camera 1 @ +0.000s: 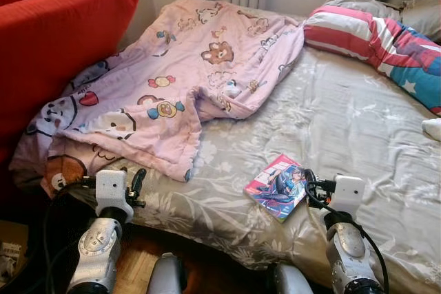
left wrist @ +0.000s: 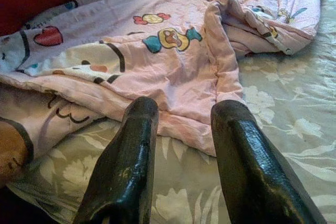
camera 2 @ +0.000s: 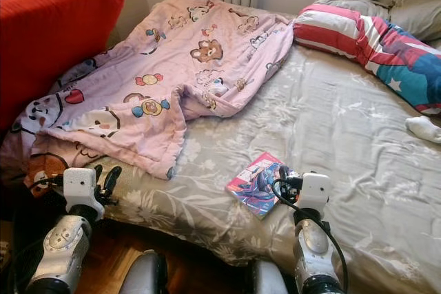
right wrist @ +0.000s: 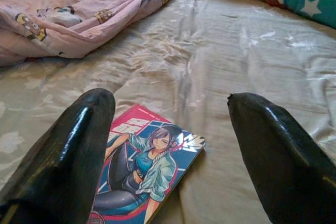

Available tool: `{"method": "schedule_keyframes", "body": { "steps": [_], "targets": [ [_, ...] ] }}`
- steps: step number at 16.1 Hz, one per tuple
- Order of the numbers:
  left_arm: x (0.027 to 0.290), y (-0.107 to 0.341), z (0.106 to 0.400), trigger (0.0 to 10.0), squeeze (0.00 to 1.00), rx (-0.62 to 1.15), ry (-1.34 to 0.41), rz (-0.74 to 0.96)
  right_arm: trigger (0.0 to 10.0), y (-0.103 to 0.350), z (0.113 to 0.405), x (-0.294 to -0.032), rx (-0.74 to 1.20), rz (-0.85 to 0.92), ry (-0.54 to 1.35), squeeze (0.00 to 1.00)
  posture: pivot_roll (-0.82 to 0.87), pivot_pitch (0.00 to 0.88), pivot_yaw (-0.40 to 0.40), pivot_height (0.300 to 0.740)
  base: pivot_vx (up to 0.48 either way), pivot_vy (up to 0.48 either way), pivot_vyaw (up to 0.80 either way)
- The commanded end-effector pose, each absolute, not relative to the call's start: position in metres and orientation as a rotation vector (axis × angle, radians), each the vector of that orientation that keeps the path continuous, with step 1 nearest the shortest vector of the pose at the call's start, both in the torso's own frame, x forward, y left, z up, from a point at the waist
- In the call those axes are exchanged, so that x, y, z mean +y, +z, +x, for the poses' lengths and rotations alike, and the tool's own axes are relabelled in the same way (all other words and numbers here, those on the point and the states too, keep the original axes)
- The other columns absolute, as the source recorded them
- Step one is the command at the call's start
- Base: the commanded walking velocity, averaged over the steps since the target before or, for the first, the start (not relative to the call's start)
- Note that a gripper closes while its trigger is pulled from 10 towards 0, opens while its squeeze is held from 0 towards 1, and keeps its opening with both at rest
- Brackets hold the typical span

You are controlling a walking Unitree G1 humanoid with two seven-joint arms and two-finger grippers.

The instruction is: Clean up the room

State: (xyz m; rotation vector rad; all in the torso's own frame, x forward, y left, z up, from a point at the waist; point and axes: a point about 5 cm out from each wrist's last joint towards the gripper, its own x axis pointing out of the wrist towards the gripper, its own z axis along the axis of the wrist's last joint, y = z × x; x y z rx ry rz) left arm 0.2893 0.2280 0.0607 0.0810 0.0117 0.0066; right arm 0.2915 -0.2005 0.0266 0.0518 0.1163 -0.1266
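A red sofa [camera 1: 55, 39] stands at the far left, against the side of the bed [camera 1: 344, 122]. Over the bed's left half lies a crumpled pink quilt [camera 1: 193, 74] printed with bears, candies and hearts; its lower edge is folded back on itself. The left end effector [left wrist: 178, 156] hovers low at the near left edge of the bed, its two black fingers [left wrist: 126, 166] spread a little apart and pinching nothing, pointed at the quilt's hem, which lies just beyond the fingertips on the grey flowered sheet [camera 1: 227, 204].

Near the front edge of the bed, right of centre, a book [camera 1: 277, 186] lies flat on the sheet, well apart from the quilt. Its cover shows a drawn figure with dark hair in a teal jacket on a pink and blue ground; there is lettering at the top of the cover, but it is too small and partly hidden to read. The right end effector [right wrist: 173, 145] sits just over the book, fingers spread wide, one finger [right wrist: 68, 150] overlapping the cover's edge and the other off to the side above bare sheet.

At the far right a pillow [camera 1: 386, 39] striped red and white, with a blue part bearing a white star, rests at the head of the bed. A white sock [camera 1: 433, 129] lies by the right edge.
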Motion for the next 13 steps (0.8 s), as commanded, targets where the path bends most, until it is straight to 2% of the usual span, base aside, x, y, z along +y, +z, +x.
{"method": "schedule_keyframes", "body": {
  "steps": [1, 4, 13],
  "targets": [
    [0.23, 0.056, 0.285, 10.0, 0.0, 0.027, 0.014, 0.089, 10.0, 0.021, 0.288, -0.199, 0.148, 0.063, -0.125, 0.0, 0.14, 0.104, -0.026, 0.609, 0.0, 0.0, 0.0],
    [0.235, 0.055, 0.281, 10.0, 0.0, 0.027, 0.025, 0.092, 10.0, 0.018, 0.285, -0.196, 0.155, 0.079, -0.121, 0.0, 0.15, 0.124, -0.023, 0.584, 0.0, 0.0, 0.0],
    [0.233, 0.055, 0.278, 10.0, 0.0, 0.04, 0.006, 0.083, 10.0, 0.009, 0.28, -0.184, 0.196, 0.126, -0.081, 0.0, 0.17, 0.159, -0.01, 0.584, 0.0, 0.0, 0.0]
  ]
}}
